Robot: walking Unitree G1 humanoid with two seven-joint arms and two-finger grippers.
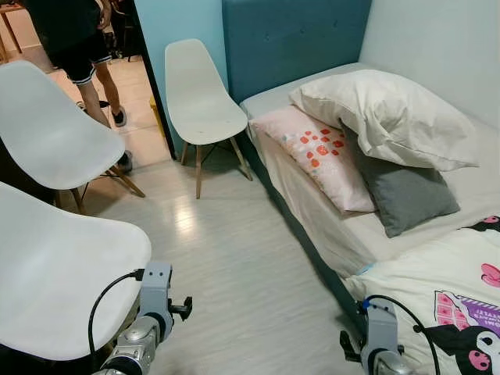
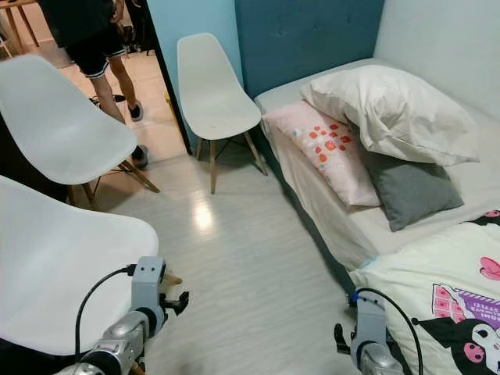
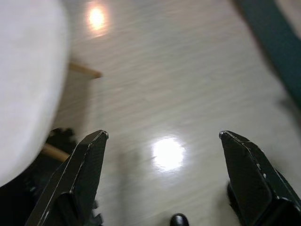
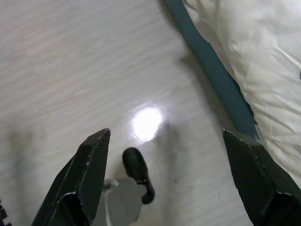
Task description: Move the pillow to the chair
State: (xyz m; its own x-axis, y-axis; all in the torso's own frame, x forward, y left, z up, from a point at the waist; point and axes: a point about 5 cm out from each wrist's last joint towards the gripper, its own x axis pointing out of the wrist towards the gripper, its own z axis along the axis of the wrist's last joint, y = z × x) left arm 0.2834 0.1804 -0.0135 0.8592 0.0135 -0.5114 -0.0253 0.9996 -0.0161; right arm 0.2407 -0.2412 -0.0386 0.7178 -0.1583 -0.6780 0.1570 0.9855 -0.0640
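Under the white pillow (image 1: pixel 387 113), a grey pillow (image 1: pixel 406 194) lies half hidden; both grippers released.

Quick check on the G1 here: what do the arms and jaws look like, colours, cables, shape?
Both arms are silver metal with grey blocky wrist housings. A black cable loops out of the left arm and another out of the right arm. Each gripper, left gripper and right gripper, has two long, black, tapered jaws.

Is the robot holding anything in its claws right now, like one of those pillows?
Nothing is held. The left gripper and right gripper both hang open over the pale wooden floor; the big white pillow lies untouched on the bed.
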